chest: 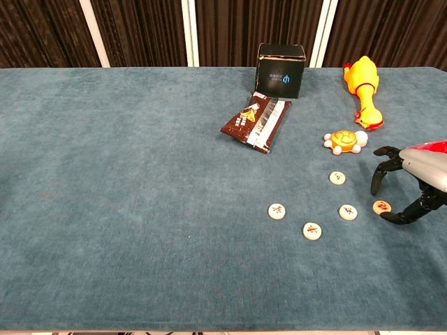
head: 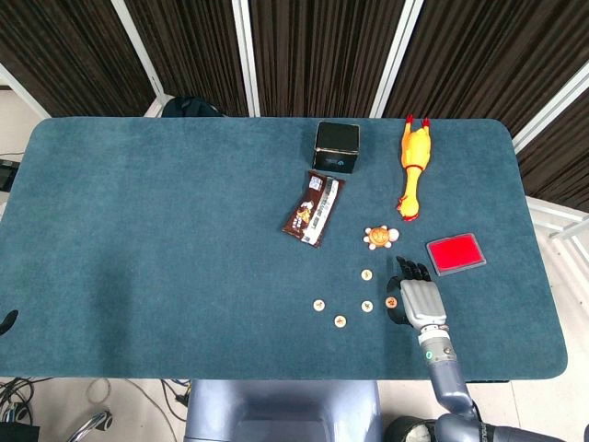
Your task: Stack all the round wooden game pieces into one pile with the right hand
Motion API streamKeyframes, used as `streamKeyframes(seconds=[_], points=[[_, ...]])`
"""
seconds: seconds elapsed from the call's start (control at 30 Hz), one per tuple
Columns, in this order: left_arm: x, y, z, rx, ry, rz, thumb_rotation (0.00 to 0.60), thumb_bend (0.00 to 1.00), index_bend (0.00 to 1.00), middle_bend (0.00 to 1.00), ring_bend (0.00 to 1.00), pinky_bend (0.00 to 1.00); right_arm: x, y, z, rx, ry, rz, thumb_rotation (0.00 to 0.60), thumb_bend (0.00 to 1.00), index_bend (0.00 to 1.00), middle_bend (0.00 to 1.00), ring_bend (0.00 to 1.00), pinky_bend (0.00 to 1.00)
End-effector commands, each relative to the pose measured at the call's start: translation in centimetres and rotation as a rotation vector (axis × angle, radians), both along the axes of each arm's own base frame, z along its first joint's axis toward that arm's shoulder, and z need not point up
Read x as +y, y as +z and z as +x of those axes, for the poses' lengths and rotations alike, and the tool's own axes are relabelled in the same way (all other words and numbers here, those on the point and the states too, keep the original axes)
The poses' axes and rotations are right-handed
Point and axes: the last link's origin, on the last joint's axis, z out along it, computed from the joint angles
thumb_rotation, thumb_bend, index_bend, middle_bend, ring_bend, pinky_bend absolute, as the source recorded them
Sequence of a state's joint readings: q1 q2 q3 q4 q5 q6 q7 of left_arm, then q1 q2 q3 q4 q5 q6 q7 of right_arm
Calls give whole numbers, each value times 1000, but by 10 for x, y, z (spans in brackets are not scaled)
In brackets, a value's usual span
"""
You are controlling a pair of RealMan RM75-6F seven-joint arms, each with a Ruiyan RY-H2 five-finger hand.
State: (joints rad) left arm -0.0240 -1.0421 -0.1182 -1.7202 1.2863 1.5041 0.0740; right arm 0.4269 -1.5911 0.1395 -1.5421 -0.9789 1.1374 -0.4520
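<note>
Several round wooden pieces with red marks lie on the blue table: one (chest: 337, 178) at the back, one (chest: 277, 210) on the left, one (chest: 312, 230) nearest the front, one (chest: 348, 212) in the middle and one (chest: 382, 206) on the right. My right hand (chest: 412, 185) is down at the rightmost piece (head: 390, 302), its fingers (chest: 377, 183) arched behind it and the thumb (chest: 397, 218) just in front. The fingers are apart and hold nothing. In the head view the right hand (head: 419, 299) covers the table just right of that piece. A dark tip at the left edge (head: 6, 320) looks like my left hand.
A small orange turtle toy (chest: 342, 142) sits just behind the pieces. A red flat pad (head: 455, 253) lies right of the hand. Further back are a snack wrapper (chest: 255, 121), a black box (chest: 281, 70) and a yellow rubber chicken (chest: 362, 82).
</note>
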Motion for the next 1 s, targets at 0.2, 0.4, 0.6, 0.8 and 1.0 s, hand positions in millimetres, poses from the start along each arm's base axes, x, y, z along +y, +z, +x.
streamKeyframes(seconds=[0.2, 0.4, 0.6, 0.8, 1.0], points=[[0, 0, 0, 2, 1, -1, 600, 187, 103, 0, 0, 52, -3, -3, -3, 11, -14, 5, 600, 363, 486, 0, 0, 0], [0, 0, 0, 2, 2, -1, 600, 187, 104, 0, 0, 52, -4, -4, -3, 15, -17, 7, 600, 409, 508, 0, 0, 0], [0, 0, -1, 3, 5, -1, 600, 186, 105, 0, 0, 52, -4, -6, -3, 13, -23, 12, 600, 424, 517, 0, 0, 0], [0, 0, -1, 2, 6, -2, 600, 187, 104, 0, 0, 52, -6, 0, 3, 8, 1, -1, 600, 423, 522, 0, 0, 0], [0, -1, 0, 0, 5, -5, 600, 186, 105, 0, 0, 52, -2, 9, 23, -13, 59, -10, 600, 424, 523, 0, 0, 0]])
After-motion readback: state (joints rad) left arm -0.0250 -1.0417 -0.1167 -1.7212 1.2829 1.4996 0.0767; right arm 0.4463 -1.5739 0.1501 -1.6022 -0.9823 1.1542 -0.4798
